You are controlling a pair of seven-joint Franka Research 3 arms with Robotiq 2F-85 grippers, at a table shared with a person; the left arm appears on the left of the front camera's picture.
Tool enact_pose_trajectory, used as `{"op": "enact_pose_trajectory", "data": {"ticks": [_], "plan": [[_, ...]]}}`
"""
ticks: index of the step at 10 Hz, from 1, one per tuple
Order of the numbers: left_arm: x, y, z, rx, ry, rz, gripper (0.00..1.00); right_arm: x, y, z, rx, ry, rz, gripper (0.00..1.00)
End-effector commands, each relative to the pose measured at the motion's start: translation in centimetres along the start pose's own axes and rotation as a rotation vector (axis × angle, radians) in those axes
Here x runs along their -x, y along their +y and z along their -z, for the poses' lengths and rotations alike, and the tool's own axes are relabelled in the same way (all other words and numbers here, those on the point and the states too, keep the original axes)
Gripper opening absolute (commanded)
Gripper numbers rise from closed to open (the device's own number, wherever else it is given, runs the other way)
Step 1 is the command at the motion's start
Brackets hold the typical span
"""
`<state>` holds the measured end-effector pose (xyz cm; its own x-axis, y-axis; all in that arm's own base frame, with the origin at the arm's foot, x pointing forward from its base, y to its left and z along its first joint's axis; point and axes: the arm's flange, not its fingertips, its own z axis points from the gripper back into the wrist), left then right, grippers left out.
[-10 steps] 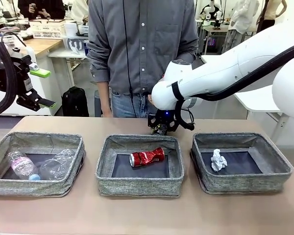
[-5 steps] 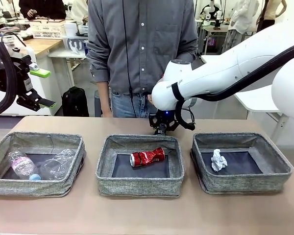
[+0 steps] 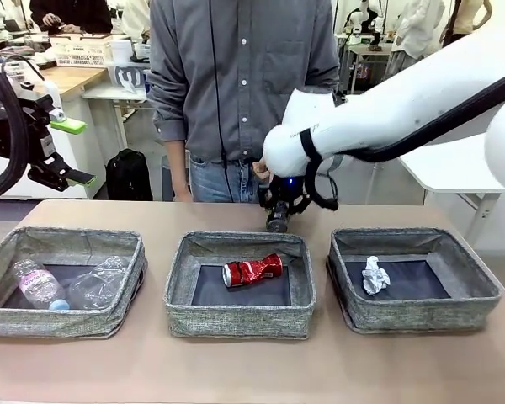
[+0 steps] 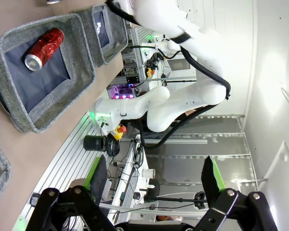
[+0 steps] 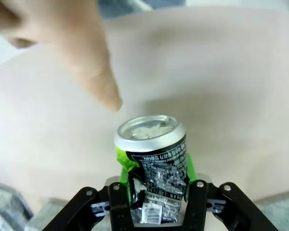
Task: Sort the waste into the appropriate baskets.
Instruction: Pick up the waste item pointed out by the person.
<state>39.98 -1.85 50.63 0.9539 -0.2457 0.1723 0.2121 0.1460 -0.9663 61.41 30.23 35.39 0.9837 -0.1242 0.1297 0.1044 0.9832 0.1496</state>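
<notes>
Pincer work: my right pincer [image 5: 159,192] clamps the crushed black can [image 5: 154,159], lifted off the table [image 3: 236,362] behind the middle basket [image 3: 240,324]. My left pincer [image 4: 154,180] gapes wide, gripping nothing, off at the left.

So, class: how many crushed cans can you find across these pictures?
2. The crushed red can lies in the middle basket. The crushed black can is clamped in the right hand, above the table behind that basket. None seems hidden.
</notes>
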Motion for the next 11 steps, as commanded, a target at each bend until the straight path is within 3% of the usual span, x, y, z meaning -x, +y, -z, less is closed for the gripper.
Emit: {"op": "enact_pose_trajectory", "data": {"ticks": [1, 2, 3, 4, 6, 7, 8, 9, 10, 11], "plan": [[0.1, -0.2, 0.0, -0.005, 0.004, -0.003, 1.0, 1.3, -1.1, -7.0, 0.123, -0.046, -0.101, 0.0], [0.1, -0.2, 0.0, -0.005, 0.004, -0.003, 1.0, 2.2, -1.3, -9.7, 0.206, -0.119, -0.151, 0.0], [0.1, -0.2, 0.0, -0.005, 0.004, -0.003, 1.0, 3.4, -1.6, -12.4, 0.239, -0.116, -0.171, 0.0], [0.1, -0.2, 0.0, -0.005, 0.004, -0.003, 1.0, 5.1, -1.8, -14.3, 0.236, -0.027, -0.141, 0.0], [0.1, -0.2, 0.0, -0.005, 0.004, -0.003, 1.0, 9.9, -1.5, -16.6, 0.093, 0.069, -0.109, 0.0], [0.1, -0.2, 0.0, -0.005, 0.004, -0.003, 1.0, 13.0, -0.8, -16.7, 0.061, 0.037, -0.136, 0.0], [0.1, -0.2, 0.0, -0.005, 0.004, -0.003, 1.0, 13.5, -1.0, -15.7, 0.013, 0.003, -0.159, 0.0], [0.1, -0.2, 0.0, -0.005, 0.004, -0.003, 1.0, 10.3, 0.0, -17.3, 0.139, 0.054, -0.139, 0.0], [0.1, -0.2, 0.0, -0.005, 0.004, -0.003, 1.0, 10.3, 0.0, -17.3, 0.139, 0.054, -0.139, 0.0], [0.1, -0.2, 0.0, -0.005, 0.004, -0.003, 1.0, 13.1, 0.8, -17.1, 0.09, 0.051, -0.151, 0.47]]}}
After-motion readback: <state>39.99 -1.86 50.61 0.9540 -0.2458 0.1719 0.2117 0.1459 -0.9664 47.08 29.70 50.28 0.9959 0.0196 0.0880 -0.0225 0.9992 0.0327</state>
